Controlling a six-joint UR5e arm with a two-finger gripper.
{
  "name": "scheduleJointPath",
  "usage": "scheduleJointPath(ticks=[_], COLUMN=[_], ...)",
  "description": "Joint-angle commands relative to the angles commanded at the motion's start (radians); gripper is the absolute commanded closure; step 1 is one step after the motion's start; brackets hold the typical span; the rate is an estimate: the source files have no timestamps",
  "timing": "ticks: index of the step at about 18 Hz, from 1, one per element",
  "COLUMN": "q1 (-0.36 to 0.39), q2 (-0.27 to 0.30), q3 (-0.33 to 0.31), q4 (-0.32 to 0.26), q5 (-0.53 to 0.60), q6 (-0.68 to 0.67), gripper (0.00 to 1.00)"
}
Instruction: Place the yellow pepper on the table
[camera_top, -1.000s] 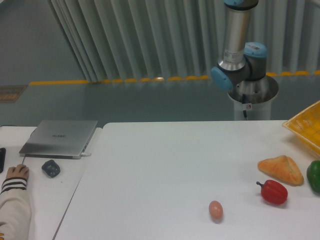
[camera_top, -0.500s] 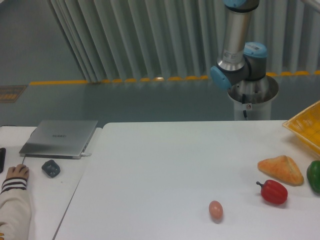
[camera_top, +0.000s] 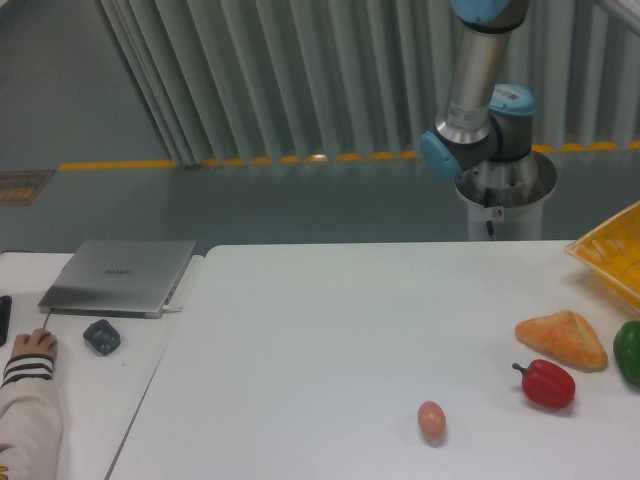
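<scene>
The yellow pepper is out of view. The large white table (camera_top: 330, 340) fills the lower middle and right of the picture. Only the arm's base and lower links (camera_top: 478, 110) show, behind the table's far edge at the upper right; the arm runs up out of the frame. The gripper is out of view.
On the table's right side lie an orange-tan triangular bread (camera_top: 562, 339), a red pepper (camera_top: 547, 384), a green pepper (camera_top: 629, 352) cut by the edge, and an egg (camera_top: 431, 419). A yellow basket (camera_top: 612, 252) sits at the far right. A laptop (camera_top: 118, 276), a dark object (camera_top: 101, 336) and a person's hand (camera_top: 30, 346) are on the left desk.
The arm's upright link has tilted slightly to the right at its top. The objects on the table have not moved.
</scene>
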Motion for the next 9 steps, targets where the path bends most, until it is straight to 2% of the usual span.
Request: scheduleJointPath(ticks=[9], q1=[0.002], q2=[-0.025], q3=[-0.002], q4=[0.028], q5=[0.000], q6=[-0.003], gripper=[0.00])
